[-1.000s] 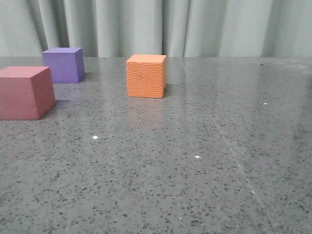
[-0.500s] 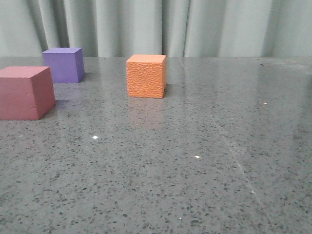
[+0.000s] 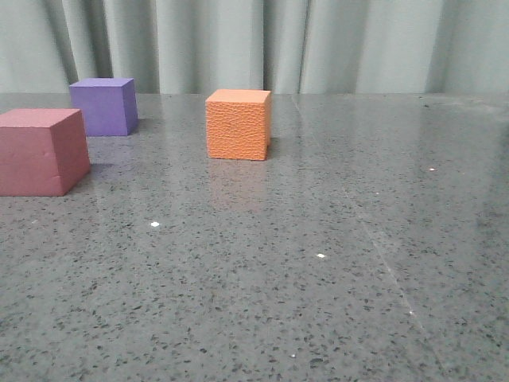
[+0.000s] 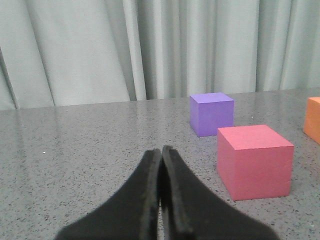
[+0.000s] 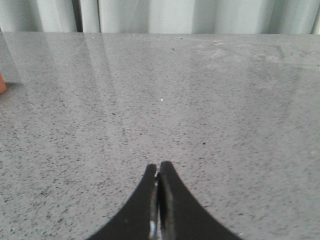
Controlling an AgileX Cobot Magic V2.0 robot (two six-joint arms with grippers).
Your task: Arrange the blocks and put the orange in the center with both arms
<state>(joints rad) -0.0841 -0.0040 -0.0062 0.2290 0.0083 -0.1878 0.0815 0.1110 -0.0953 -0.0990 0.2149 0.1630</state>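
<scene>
The orange cube point(image 3: 238, 124) with a pebbly surface stands on the grey table, mid-back in the front view. The purple cube point(image 3: 103, 106) stands at the back left, and the pinkish-red cube point(image 3: 41, 151) sits nearer at the far left. Neither gripper shows in the front view. In the left wrist view my left gripper point(image 4: 161, 150) is shut and empty, with the pinkish-red cube point(image 4: 254, 160) and purple cube point(image 4: 211, 113) ahead of it to one side and a sliver of the orange cube point(image 4: 313, 119) at the frame edge. My right gripper point(image 5: 158, 166) is shut and empty over bare table.
The speckled grey table point(image 3: 318, 263) runs back to a pale green curtain point(image 3: 318, 40). A sliver of the orange cube point(image 5: 2, 83) shows at the edge of the right wrist view.
</scene>
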